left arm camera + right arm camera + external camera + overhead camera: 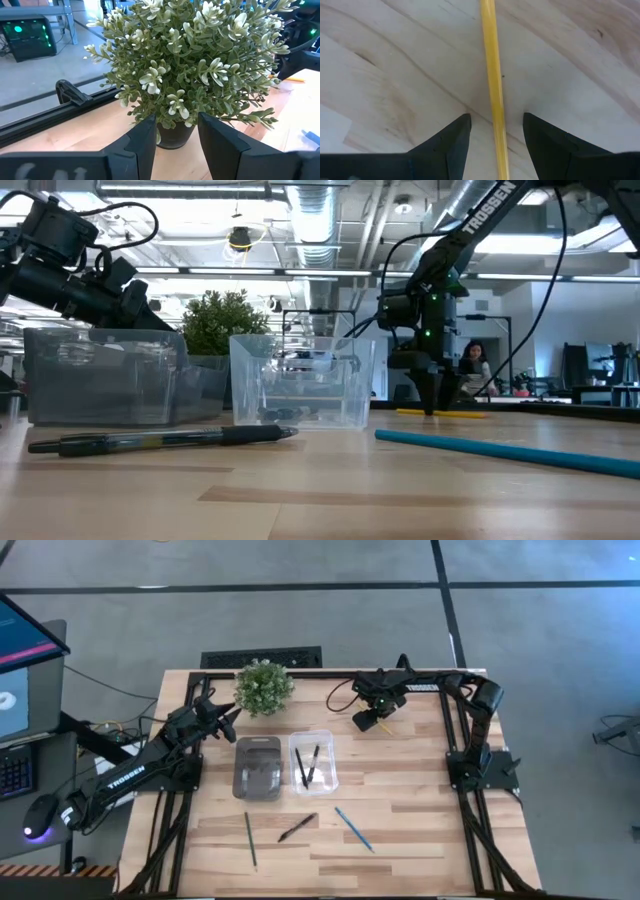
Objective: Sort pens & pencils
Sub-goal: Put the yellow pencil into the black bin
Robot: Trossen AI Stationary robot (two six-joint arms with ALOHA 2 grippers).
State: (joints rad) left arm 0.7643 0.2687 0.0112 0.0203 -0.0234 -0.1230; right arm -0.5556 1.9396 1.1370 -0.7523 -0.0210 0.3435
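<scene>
The desk (400,830) holds a clear bin (313,762) with two pens (306,766) inside; a third pen (297,828) lies just in front of it, a green pencil (250,839) and a blue pencil (354,828) to either side of that pen. Behind the bin and to its right, the right pincer (494,132) points down, spread, with the yellow pencil (493,85) lying flat between its fingers (451,142), its long way running straight ahead of them, so this arm is nearest. The left pincer (175,137), spread and holding nothing, waits by the plant (264,686) behind the bin, and both arms read "TROSSEN".

A yellow pencil (493,75) lay on pale, grain-streaked wood (395,60) between my black fingers (447,145). Nearby were a blue pencil (353,827), a dark green pencil (250,838) and a black pen (297,828).
</scene>
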